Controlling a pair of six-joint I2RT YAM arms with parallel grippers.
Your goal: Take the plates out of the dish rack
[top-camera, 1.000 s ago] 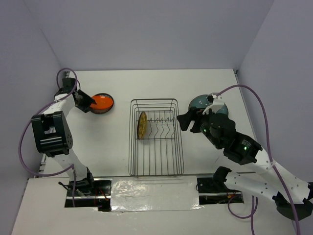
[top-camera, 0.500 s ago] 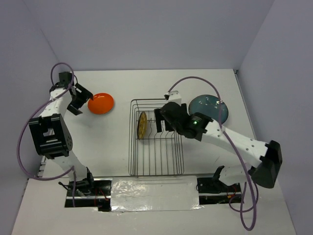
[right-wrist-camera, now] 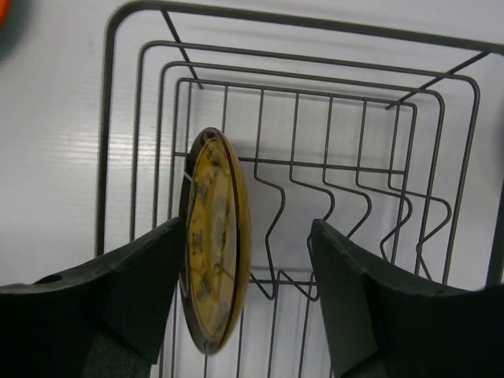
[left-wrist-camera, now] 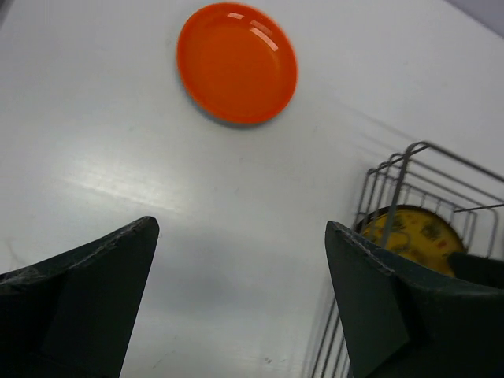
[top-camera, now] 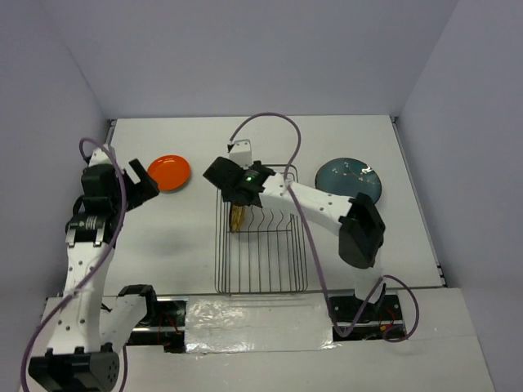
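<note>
The yellow-amber plate (right-wrist-camera: 214,240) is seen standing on edge in the dish rack (top-camera: 263,261), between the spread, empty jaws of the right gripper (right-wrist-camera: 248,236). It is judged rigid, slick and breakable, and is best pinched squarely at its upper rim. The left gripper (left-wrist-camera: 240,236) is parted and empty, with the orange-red plate (left-wrist-camera: 236,63) lying flat beyond its jaws.

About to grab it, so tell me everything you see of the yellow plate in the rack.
The yellow plate is round, amber-glazed with darker painted motifs and a dark rim. It stands on edge by the left side of the dish rack, held by its wires. The right gripper straddles it, open.
</note>
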